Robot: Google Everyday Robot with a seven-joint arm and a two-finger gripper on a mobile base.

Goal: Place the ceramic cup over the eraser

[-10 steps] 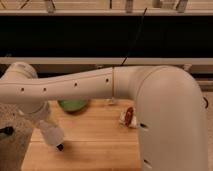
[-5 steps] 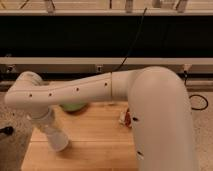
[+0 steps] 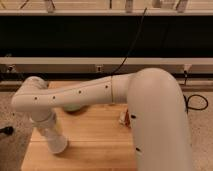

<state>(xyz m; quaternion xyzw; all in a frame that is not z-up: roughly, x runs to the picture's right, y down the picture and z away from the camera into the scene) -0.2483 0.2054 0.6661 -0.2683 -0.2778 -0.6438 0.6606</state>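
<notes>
Camera view only, so one angle to go on. No brand, label or writing readable anywhere on the arm or the things around it.

Big white robot arm [image 3: 100, 92] fills most of the shot, reaching from the bulky shoulder on the right across to an elbow joint on the left, then bending down toward the near-left part of the wooden surface [image 3: 95, 140]. The forearm has a row of small dark dots along it.

At the bottom end of that arm sits a whitish cylinder, which looks like the ceramic cup [image 3: 56, 142], down at the near-left of the surface. Its long axis leans, top tilted up-left toward the elbow, lower end pointing down-right at the wood. It blends into the wrist, so where the pincer [image 3: 54, 136] ends and the cup starts is hard to say, and the pincer's state is something I can't tell from this angle.

Behind the forearm a bit of the green bowl [image 3: 72, 107] peeks out near the back of the surface. By the shoulder on the right there's a small red-and-white object [image 3: 126, 118], mostly hidden. The eraser isn't visible.
</notes>
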